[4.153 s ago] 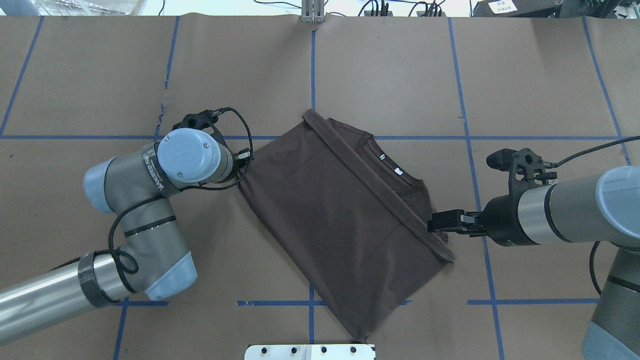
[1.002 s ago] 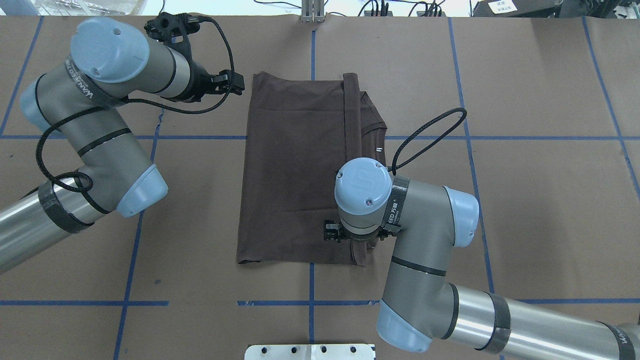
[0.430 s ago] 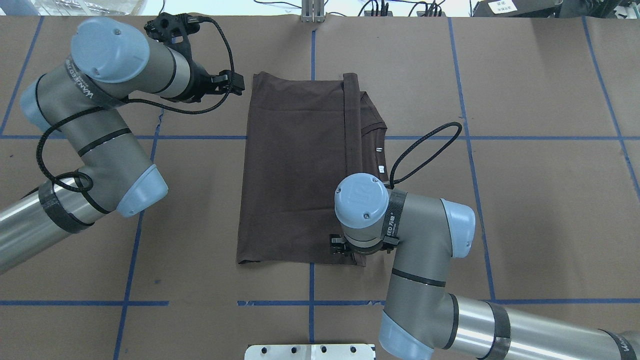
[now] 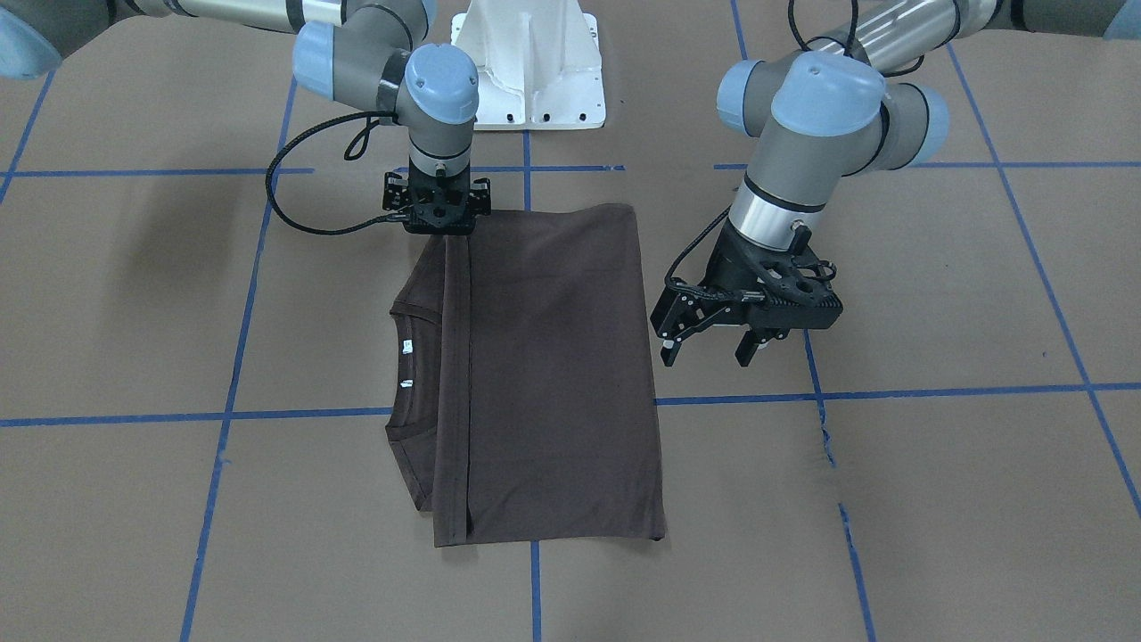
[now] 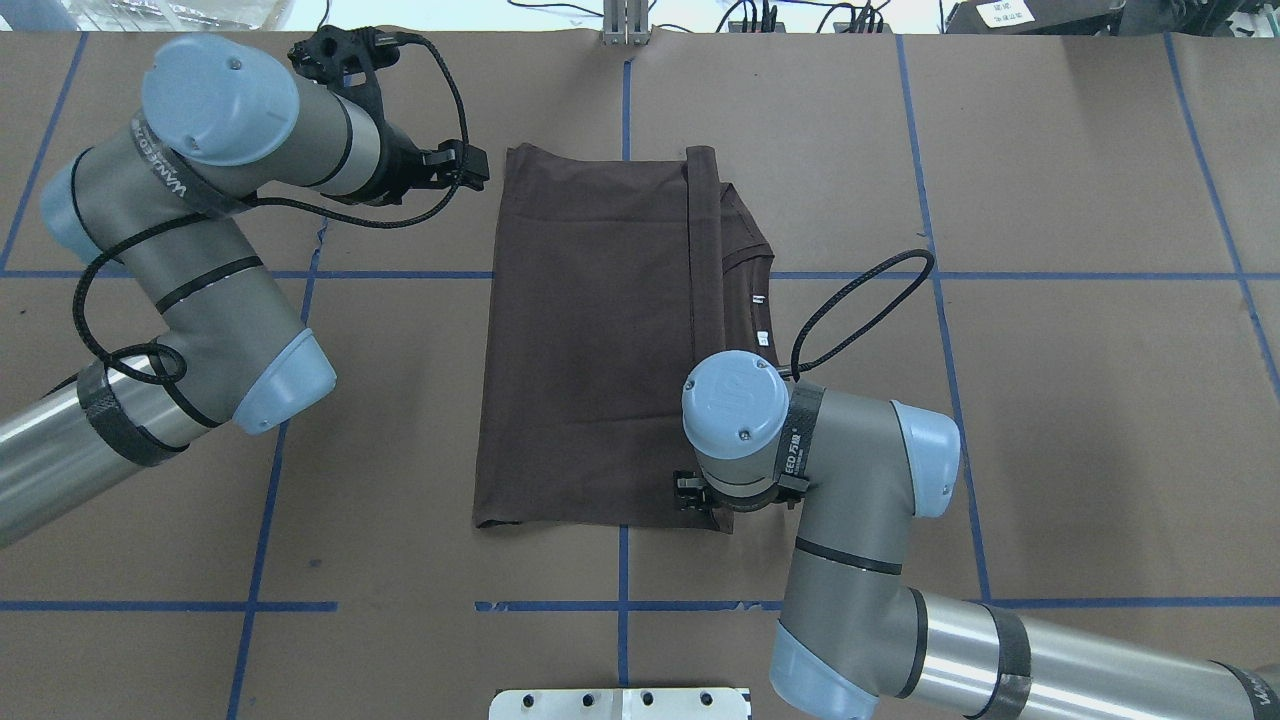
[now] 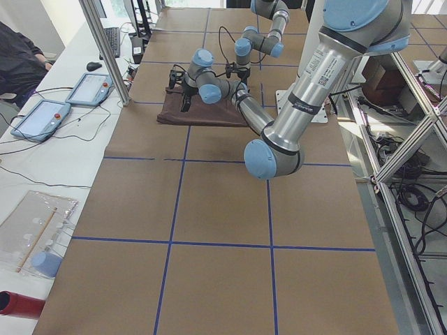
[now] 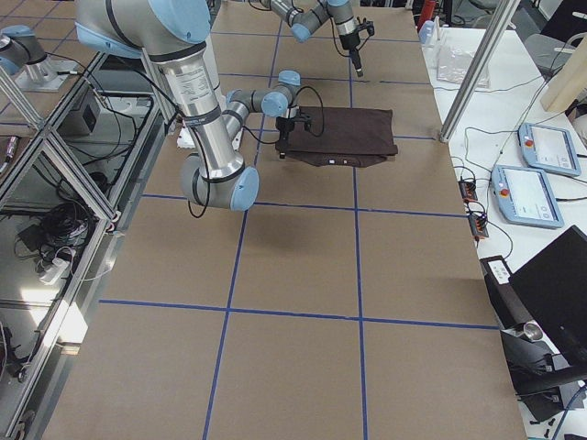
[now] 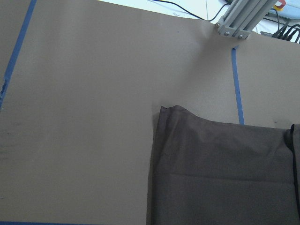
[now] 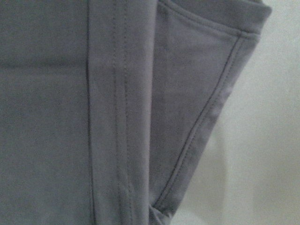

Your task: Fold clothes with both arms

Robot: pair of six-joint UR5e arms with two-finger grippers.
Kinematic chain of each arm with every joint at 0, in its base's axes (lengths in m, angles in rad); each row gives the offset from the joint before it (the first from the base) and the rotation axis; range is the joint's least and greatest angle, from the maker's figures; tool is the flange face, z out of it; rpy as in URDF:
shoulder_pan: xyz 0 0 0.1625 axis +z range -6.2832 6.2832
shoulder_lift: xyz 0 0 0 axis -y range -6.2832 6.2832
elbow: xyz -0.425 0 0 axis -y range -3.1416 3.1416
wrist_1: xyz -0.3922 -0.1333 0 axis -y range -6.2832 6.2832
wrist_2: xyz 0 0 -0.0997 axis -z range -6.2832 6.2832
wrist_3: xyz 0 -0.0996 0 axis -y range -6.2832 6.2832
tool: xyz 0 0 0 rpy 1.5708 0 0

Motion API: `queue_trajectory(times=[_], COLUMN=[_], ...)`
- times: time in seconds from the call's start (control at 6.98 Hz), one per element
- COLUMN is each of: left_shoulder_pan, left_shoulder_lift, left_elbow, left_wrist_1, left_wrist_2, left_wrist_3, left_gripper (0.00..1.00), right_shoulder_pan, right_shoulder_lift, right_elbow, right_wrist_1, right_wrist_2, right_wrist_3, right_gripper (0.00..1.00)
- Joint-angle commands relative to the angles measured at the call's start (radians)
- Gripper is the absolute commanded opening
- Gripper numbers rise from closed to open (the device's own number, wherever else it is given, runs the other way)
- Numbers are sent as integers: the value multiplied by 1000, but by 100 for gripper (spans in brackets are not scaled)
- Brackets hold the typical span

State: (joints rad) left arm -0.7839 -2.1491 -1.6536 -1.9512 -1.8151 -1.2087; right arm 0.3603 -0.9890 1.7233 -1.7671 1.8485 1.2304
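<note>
Half folded, seemingly: dark brown T-shirt [image 5: 590,340] flat in the middle of the desk [image 5: 1050,420]. Right gripper [image 4: 437,223] planted on its corner nearest the robot-side edge, probably pinning; jaws wide open. Left gripper [image 4: 707,349] hovering toward the left edge, jaws wide, ready to grasp.

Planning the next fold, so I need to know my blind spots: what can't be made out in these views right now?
- Right hand: its fingers are hidden under the right arm overhead. Its wrist camera shows only cloth and bare table, so any pressure on the shirt is unclear.
- Chest print: not visible in any view, presumably folded inside.
- Neck labels: too small to read.
</note>
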Motion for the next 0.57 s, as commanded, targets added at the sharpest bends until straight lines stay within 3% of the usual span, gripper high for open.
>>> queue_trajectory(times=[0.0, 0.43], left_shoulder_pan=[0, 8], left_shoulder_lift=[0, 0], left_elbow=[0, 0], left_wrist_1=[-2, -2], left_wrist_2=[0, 0], left_wrist_3=[0, -3], left_gripper=[100, 100], right_shoulder_pan=[9, 37], right_shoulder_lift=[-10, -54], right_elbow=[4, 41], right_wrist_1=[0, 2], right_wrist_2=[2, 3], right_wrist_3=[0, -28], right_gripper=[100, 100])
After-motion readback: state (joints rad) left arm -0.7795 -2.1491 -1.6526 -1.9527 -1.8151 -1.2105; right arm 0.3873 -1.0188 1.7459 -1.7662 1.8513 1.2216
